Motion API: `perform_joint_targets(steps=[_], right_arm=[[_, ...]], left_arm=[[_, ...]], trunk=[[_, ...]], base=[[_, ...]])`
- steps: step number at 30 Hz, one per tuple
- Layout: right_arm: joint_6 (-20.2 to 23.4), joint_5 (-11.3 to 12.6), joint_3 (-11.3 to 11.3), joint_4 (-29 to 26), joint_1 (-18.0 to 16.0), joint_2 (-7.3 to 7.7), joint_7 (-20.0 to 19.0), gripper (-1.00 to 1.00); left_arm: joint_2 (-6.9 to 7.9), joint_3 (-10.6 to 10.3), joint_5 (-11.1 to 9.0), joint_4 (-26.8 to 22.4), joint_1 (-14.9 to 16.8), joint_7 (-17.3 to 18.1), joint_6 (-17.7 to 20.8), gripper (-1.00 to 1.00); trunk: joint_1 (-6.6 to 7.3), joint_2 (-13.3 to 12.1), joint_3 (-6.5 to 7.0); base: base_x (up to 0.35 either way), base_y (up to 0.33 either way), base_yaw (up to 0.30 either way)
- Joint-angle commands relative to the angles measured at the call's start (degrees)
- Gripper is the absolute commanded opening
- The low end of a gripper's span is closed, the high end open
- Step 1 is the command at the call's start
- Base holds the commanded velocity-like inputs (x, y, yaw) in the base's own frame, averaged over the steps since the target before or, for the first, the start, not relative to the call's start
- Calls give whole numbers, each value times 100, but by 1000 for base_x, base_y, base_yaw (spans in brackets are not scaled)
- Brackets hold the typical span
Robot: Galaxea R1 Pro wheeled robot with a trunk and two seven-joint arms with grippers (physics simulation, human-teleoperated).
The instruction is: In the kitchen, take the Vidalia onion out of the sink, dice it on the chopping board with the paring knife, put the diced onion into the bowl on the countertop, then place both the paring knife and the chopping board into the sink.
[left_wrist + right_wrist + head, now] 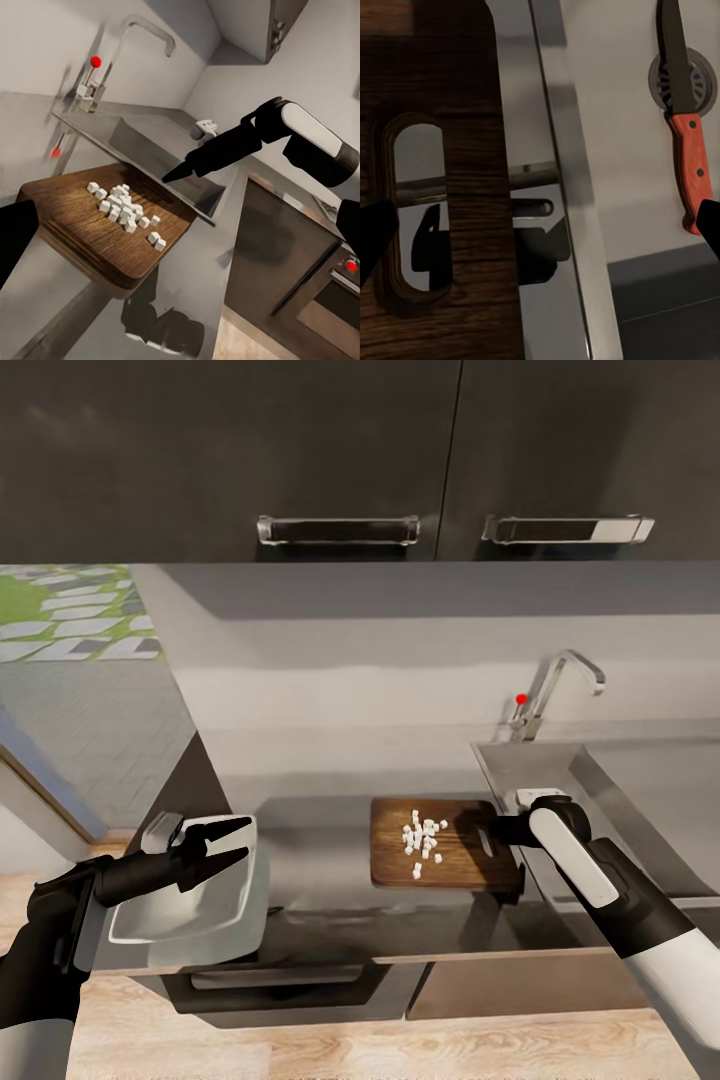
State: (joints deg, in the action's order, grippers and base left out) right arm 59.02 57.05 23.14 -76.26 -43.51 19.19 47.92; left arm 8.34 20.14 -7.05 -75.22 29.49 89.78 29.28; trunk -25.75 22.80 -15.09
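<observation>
Clearly the left gripper (232, 844) hangs open and empty over the white bowl (180, 925) at the counter's near left edge. To its right the diced onion (423, 840) lies piled on the chopping board (395, 865), not yet in the bowl. Rightmost, the right gripper (497, 830) hovers open and empty over the board's slot handle (416, 202) beside the sink (640, 800), where the paring knife (684, 112) already lies; the dice should go into the bowl before the board is tipped.
</observation>
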Motion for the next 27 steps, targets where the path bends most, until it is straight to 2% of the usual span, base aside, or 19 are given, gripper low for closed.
perform_joint_targets(steps=[1,27], right_arm=[[13,52,15,-4,-8,6,60,100],[13,52,15,-10,-8,6,60,100]], left_arm=[[1,2,2,-1,5,22,61,100],[1,-1,2,-1,5,22,61,100]], trunk=[[-3,12,-17],[-3,12,-172]], base=[[0,0,0],[0,0,0]])
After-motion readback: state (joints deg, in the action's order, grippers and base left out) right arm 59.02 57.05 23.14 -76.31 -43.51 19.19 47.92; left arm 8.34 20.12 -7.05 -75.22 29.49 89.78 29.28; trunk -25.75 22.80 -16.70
